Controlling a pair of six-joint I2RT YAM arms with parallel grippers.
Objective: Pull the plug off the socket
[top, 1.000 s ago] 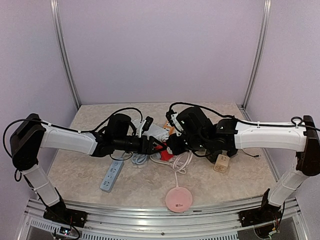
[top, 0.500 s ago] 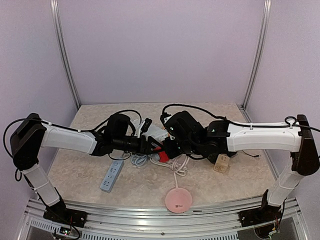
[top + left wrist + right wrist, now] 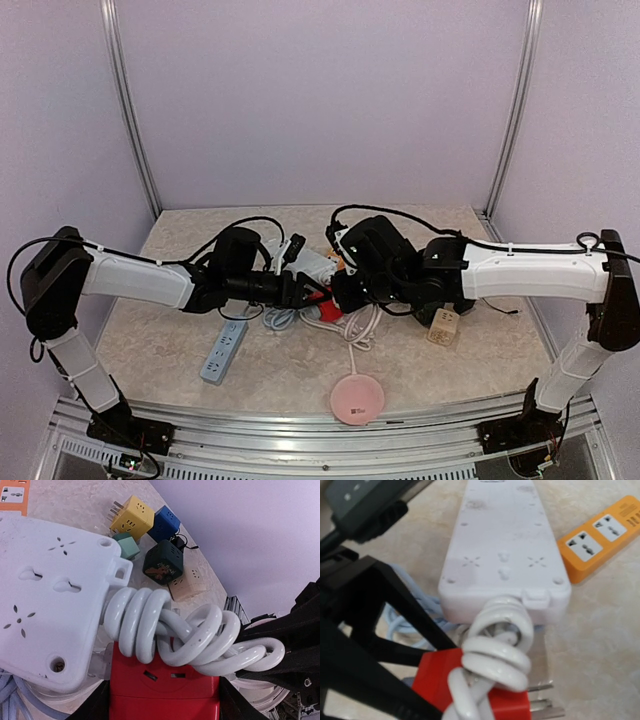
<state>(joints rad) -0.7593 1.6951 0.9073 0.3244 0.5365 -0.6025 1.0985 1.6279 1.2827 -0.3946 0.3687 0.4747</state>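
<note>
Above the mottled stone-look tabletop (image 3: pixel 290 370), your red plug (image 3: pixel 165 692) sits clamped between the fingers of the left gripper (image 3: pixel 164 701), a small glossy block with bare metal prongs (image 3: pixel 542 714). Expect it light, rigid and slick, so grip the flat sides. The springy white coiled cord (image 3: pixel 165 625) looped over it runs into the right gripper (image 3: pixel 338 293), pinched shut on it; the white power strip (image 3: pixel 45 595) lies just beyond the left fingertips.

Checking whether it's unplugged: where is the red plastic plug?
Top view, centre: the red plastic plug sits at the white power strip's cable end, under its coiled white cable.
</note>
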